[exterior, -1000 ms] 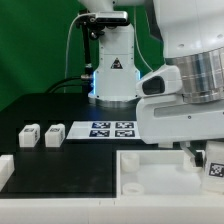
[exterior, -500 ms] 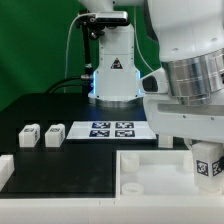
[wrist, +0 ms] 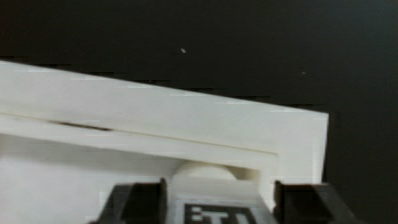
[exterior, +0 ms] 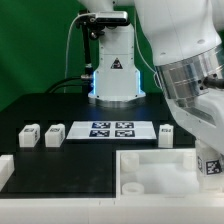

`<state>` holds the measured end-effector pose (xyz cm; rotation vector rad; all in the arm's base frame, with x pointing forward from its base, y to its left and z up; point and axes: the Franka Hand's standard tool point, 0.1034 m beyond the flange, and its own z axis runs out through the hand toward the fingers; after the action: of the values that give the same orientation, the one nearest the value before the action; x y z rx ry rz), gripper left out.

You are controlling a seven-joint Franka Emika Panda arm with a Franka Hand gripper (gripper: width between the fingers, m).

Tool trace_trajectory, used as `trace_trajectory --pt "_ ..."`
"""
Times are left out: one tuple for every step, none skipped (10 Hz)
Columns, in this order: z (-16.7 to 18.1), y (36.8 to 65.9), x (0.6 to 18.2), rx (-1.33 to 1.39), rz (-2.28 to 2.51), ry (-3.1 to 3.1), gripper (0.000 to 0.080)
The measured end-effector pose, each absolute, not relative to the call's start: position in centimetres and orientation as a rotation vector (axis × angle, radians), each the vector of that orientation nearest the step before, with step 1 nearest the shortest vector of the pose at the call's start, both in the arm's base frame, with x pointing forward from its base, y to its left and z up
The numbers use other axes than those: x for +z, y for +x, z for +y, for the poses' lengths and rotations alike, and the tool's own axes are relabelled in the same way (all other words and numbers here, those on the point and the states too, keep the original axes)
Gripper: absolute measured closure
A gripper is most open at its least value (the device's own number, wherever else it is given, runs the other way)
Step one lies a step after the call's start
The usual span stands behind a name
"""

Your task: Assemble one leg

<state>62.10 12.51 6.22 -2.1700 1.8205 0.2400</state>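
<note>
Gripper [wrist: 222, 205] closed on small stubby white plastic leg [wrist: 217, 190], tag facing wrist camera. Leg long axis vertical, pointing down toward large white square part [exterior: 160, 172], above its corner at exterior view's right. Three more legs [exterior: 29, 134] stand near marker board [exterior: 112, 129].

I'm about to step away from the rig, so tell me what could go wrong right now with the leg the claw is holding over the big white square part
1. The leg sits at the far edge of the exterior view, and the arm hides the right end of the large white square part, so any misalignment with a corner socket would be hard to spot.
2. In the wrist view the claw grips the leg near the part's edge; if tilted, it could jam or slip.
3. A spare leg nearby could get bumped.
</note>
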Motion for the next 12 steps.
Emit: trace_trajectory --pt "12.5 62.1 6.2 0.231 1.774 -2.205 0.051" --pt "12.5 62.0 6.2 0.213 1.676 -2.287 0.051" --pt "12.4 61.8 6.1 0.172 1.444 -2.453 0.0256" --pt "12.3 61.8 6.3 0.139 1.257 -2.568 0.0256" --pt "12.4 61.8 6.4 0.107 1.095 -2.656 0.0167" --pt "12.2 61.8 6.2 0.086 0.938 -2.712 0.0153" --pt "12.2 61.8 6.2 0.069 0.815 -2.75 0.0153" --pt "12.1 61.8 6.2 0.047 0.666 -2.789 0.0153" --pt "11.8 61.9 6.2 0.018 0.492 -2.828 0.0151" --pt "11.3 62.7 6.6 -0.057 0.261 -2.885 0.0151" --pt "11.4 63.4 6.9 -0.145 0.119 -2.913 0.0151" --pt "11.6 63.1 6.7 -0.119 0.22 -2.898 0.0151"
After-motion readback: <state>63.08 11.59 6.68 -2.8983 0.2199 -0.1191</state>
